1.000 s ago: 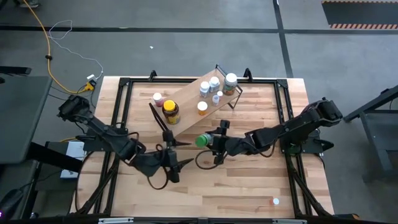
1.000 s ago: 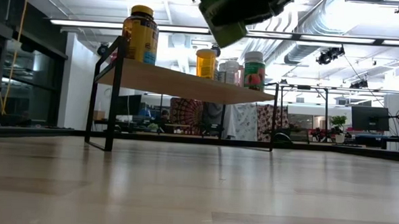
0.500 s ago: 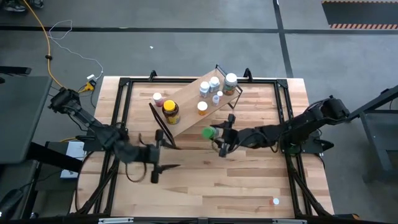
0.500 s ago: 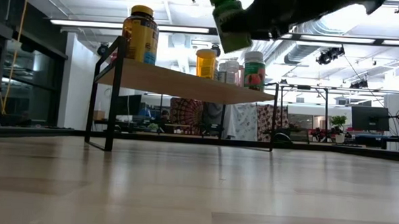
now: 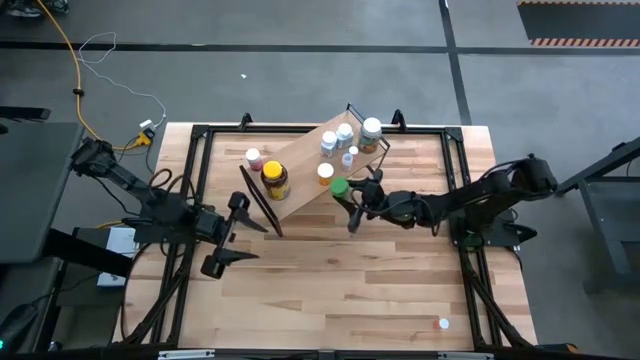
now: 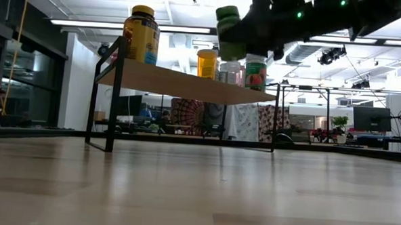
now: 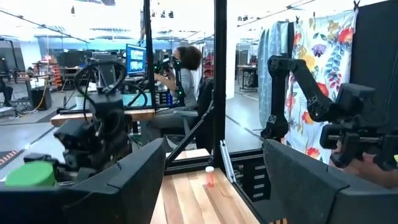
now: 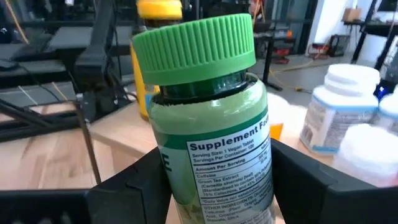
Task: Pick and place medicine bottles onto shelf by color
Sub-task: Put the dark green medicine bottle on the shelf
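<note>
On the butcher-block table, the shelf is lying at a slant across the far half, its long wood board raised on black wire ends so bottles can be standing in a row above the tabletop. It is already carrying several: the amber jar with the yellow lid is sitting at the near-left end, a white-capped orange bottle is standing just beside the middle, and a cluster of white-capped bottles is filling the far-right end, which looks like a sorting by colour. A pink-capped bottle is standing on the shelf's left end, just beyond the amber jar.

The right arm is reaching in from the right edge, and the right gripper is gripping the green bottle by its body, fingers clamped on either side of the label, with the green cap pointing up. In the low view the bottle is hanging clear above the board, close to the orange one; holding it high is probably letting it clear the shelf's edge before it is set down. From the right wrist view the green bottle is sitting upright between the fingers, with the white bottles just beyond it.

The left gripper is waiting over the table's left side, well apart from the shelf, its fingers spread and holding nothing.

A small white-capped bottle is standing alone near the table's near-right corner.
</note>
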Tool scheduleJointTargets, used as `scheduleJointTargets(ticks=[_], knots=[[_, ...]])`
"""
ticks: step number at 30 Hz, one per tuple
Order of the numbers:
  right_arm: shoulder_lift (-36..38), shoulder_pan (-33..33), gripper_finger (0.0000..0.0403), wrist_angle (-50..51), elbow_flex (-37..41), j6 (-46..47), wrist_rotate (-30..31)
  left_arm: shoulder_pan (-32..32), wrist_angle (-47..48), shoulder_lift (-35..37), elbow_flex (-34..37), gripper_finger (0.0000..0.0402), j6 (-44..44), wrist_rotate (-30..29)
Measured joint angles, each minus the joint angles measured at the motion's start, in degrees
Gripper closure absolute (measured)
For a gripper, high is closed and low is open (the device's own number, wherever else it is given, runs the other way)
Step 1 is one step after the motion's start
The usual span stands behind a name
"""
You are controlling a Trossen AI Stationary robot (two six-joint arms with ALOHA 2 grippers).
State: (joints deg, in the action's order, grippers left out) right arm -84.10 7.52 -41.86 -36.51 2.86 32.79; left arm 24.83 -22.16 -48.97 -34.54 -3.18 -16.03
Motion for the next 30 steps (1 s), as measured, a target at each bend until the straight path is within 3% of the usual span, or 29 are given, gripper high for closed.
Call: scheduleJointTargets(ticks=[9,30], knots=[[-6.92,-2.12,0.0187,-11.31,-0.44,-0.23,2.13,0.01,-0.03,-0.51,0.02,0.0143,0.00,-0.44],[-11.60,-5.67,0.0187,-16.62,-0.92,4.24,2.79,-0.01,0.03,-0.52,0.02,0.0143,-0.02,-1.55]])
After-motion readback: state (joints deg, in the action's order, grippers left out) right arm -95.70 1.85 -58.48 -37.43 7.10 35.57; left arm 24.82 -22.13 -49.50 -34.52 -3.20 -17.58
